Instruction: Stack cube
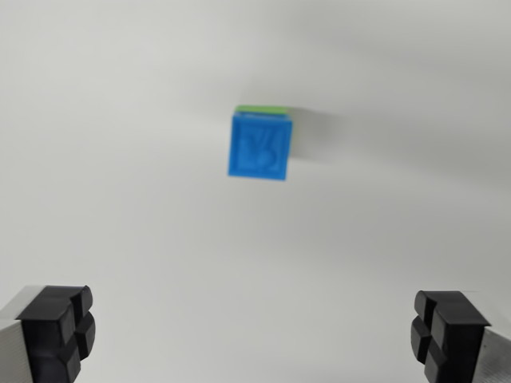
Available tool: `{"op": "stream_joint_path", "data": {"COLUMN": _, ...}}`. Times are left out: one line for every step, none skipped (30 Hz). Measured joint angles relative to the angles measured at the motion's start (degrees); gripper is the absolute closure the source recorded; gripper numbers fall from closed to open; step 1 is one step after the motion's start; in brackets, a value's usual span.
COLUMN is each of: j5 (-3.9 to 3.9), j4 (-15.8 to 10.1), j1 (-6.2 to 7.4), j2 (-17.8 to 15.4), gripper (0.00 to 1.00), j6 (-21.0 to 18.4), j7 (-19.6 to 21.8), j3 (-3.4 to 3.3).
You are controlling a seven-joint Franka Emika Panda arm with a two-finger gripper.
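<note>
Gripper [254, 335] wide open, nothing between the jaws. Two black finger pads visible only at the bottom corners of the wrist view: one pad [57, 331] at lower left, the other [445, 333] at lower right, both cut off by the bottom edge. Each pad has a notched, stepped face. Grey metal finger bodies sit behind them at the far corners. Pads are level with each other, roughly symmetric about frame centre. Arm and wrist not visible.
</note>
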Motion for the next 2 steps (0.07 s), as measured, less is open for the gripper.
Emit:
{"op": "stream_joint_path", "data": {"j5": 0.0, "j4": 0.0, "j1": 0.0, "j2": 0.0, "gripper": 0.0, "j6": 0.0, "j7": 0.0, "j3": 0.0}}
{"op": "stream_joint_path", "data": {"j5": 0.0, "j4": 0.0, "j1": 0.0, "j2": 0.0, "gripper": 0.0, "j6": 0.0, "j7": 0.0, "j3": 0.0}}
